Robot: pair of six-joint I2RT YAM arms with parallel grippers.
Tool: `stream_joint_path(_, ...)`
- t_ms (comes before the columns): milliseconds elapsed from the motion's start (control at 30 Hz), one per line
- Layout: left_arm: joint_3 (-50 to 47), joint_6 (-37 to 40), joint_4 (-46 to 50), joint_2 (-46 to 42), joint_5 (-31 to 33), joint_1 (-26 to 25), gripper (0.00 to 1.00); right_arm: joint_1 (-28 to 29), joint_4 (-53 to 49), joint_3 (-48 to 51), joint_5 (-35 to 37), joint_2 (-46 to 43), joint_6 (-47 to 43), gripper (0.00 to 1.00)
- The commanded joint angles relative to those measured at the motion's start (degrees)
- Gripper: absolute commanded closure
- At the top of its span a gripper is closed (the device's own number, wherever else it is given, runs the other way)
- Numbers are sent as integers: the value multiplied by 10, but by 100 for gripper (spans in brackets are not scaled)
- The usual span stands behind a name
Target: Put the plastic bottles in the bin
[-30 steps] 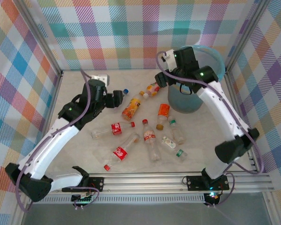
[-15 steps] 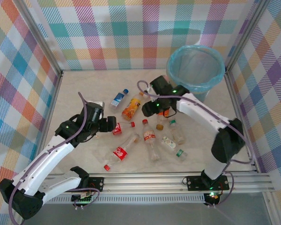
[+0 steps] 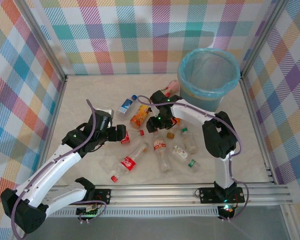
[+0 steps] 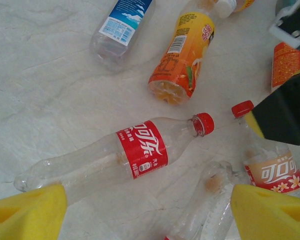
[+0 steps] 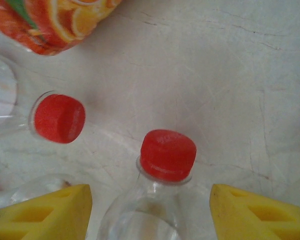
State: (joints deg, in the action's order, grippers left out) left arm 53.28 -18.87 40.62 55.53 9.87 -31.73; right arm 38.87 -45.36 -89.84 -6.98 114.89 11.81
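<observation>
Bin (image 3: 206,98): one — red-labelled bottles (image 3: 129,162): three; green-capped bottles (image 3: 188,142): two; blue-labelled bottle (image 3: 125,105): one.

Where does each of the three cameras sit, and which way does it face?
Top external: above and behind the bases, looking down on table, bin and bottles; both arms, left hand and right hand show.
Left wrist: on the left arm, facing down at a red-labelled bottle; its yellow fingertips show.
Right wrist: on the right arm, facing down at a red-capped neck between its yellow fingertips.
Shared: both wrist views catch the red-labelled bottle's cap.
</observation>
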Motion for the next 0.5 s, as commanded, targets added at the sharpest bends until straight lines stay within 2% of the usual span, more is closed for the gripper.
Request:
stream_joint_path(0,1,0,-9,1,-8,4,15,3,7,-24,-12,22,11,36)
stream_joint_path(133,3,1,-7,-2,-3,4,15,2,14,-38,-20,49,13,37)
stream_joint_path(467,11,5,-7,-3,2,4,15,-7,18,-47,-27,64,10,54)
